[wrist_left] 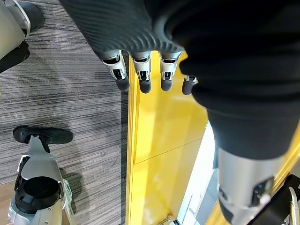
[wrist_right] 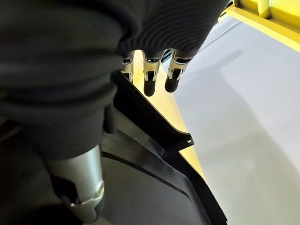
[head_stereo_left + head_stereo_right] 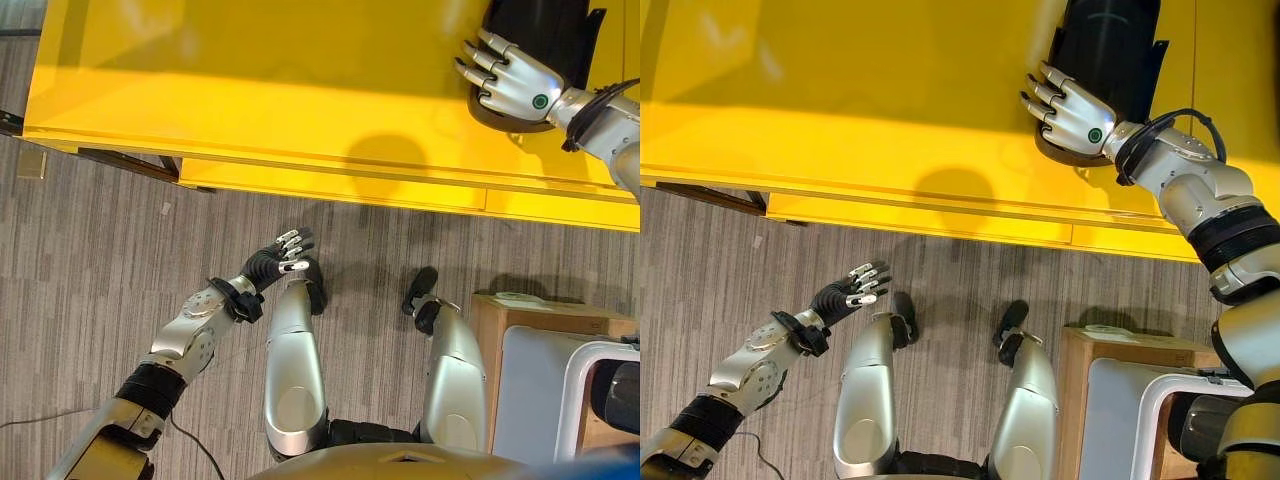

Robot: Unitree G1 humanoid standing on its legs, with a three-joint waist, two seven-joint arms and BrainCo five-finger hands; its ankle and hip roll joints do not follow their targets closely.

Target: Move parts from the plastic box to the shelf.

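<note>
The right hand (image 3: 1077, 118) reaches out over the yellow shelf (image 3: 250, 90), palm down, and rests on the rounded near end of a black part (image 3: 1110, 50) that lies on the shelf's top at its far right. The fingers (image 2: 151, 77) are nearly straight and spread over the part's near left edge; in the right wrist view their dark tips stand just past the part's black rim, above the yellow surface, and the thumb lies along the part. From what shows, the fingers are relaxed and laid on the part, not curled round it. The part is a long black moulded piece with a raised rim and a small tab on one side; it runs away from the robot towards the back of the shelf.

The left hand (image 3: 285, 255) hangs low over the grey striped carpet (image 3: 90, 280), well short of the shelf's front edge, with its fingers (image 1: 143, 75) straight, slightly apart and holding nothing. In the left wrist view the fingertips point towards the yellow front face of the shelf.

The shelf is a broad, flat yellow surface with a lower yellow lip along its near side. At the lower right, beside the robot, stands a brown cardboard box (image 3: 540, 315), and just beside it a pale plastic box (image 3: 540, 390) with a white rim, holding something dark at its right side that is too cut off to identify.
</note>
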